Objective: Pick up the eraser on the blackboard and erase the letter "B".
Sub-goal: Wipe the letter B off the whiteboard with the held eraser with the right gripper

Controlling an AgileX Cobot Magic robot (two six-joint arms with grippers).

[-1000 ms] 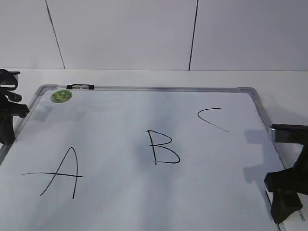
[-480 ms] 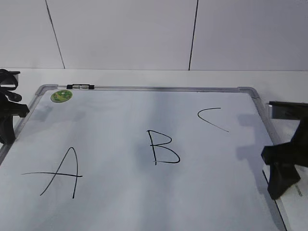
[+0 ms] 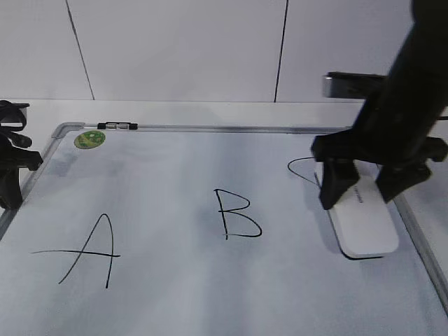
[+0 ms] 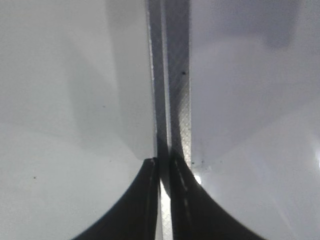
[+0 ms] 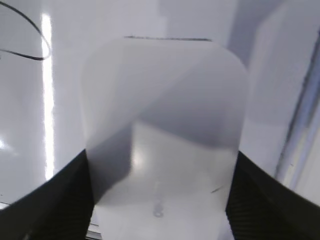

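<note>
The eraser (image 3: 365,222), a flat white rounded block with a dark underside, lies on the blackboard (image 3: 175,175) near its right frame, towards the bench's right edge, its long side running roughly away from the camera. The right gripper (image 3: 365,192) stands over the eraser's far end with one finger on each long side; in the right wrist view the two dark fingers (image 5: 67,200) flank the eraser (image 5: 165,130) right at its edges, so the pincer looks clamped on it or very nearly so, and whether it is lifted off the board I cannot tell. The letter "B" (image 3: 238,214) sits whole in the middle of the board, well to the left of the eraser, with the letter "A" (image 3: 87,252) nearer the left edge. The left gripper (image 3: 12,164) rests at the board's left frame, and the left wrist view shows its fingers (image 4: 145,210) together, almost touching over the metal frame strip (image 4: 170,75). A round green sticker (image 3: 89,139) marks the far left corner.
</note>
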